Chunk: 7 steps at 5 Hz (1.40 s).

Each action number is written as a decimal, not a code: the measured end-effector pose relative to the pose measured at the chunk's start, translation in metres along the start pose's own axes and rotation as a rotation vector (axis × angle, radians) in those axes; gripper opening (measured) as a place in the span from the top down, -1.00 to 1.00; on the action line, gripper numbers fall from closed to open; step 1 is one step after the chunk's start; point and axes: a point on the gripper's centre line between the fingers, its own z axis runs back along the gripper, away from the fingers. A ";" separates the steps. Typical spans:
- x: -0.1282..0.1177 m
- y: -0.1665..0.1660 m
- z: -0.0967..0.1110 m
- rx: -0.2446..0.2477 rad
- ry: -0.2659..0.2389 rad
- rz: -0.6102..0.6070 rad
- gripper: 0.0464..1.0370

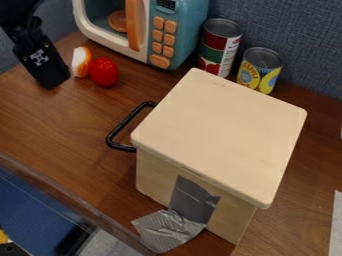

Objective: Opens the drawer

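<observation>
The black hand (pixel 56 82) is hanging at the upper L of the view, nr the red toy tomato (pixel 104 72) and the orange-and-white toy piece (pixel 81 62), well apart from the box. How far it is opening, or if it is holding smth, I cannot tell. The drawer's black handle (pixel 125 121) is sticking out from the L side of the light wooden box (pixel 220 132), which is standing approx. in the middle of the brown surface (pixel 70 125). Its front is facing away, so I cannot tell if the drawer is standing open. Grey tape (pixel 194 199) is covering part of the box's near side, w/ a wrinkled flap (pixel 167 230) spreading at the bottom. Behind, the teal-and-white toy microwave (pixel 180 30) is standing upper L of the box, w/ a red-and-green can (pixel 219 47) & a yellow can (pixel 259 70) standing to its R.
</observation>
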 end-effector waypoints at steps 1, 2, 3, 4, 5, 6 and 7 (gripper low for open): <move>-0.002 0.000 -0.003 -0.006 0.005 0.012 -0.93; 0.002 -0.004 -0.017 0.025 0.035 0.042 -0.93; 0.006 -0.001 -0.035 0.088 0.084 0.096 -0.93; 0.015 0.003 -0.053 0.154 0.108 0.166 -0.93; 0.022 0.010 -0.071 0.201 0.109 0.226 -0.93; 0.026 0.015 -0.090 0.224 0.120 0.258 -0.93; 0.031 0.022 -0.111 0.210 0.122 0.278 -0.93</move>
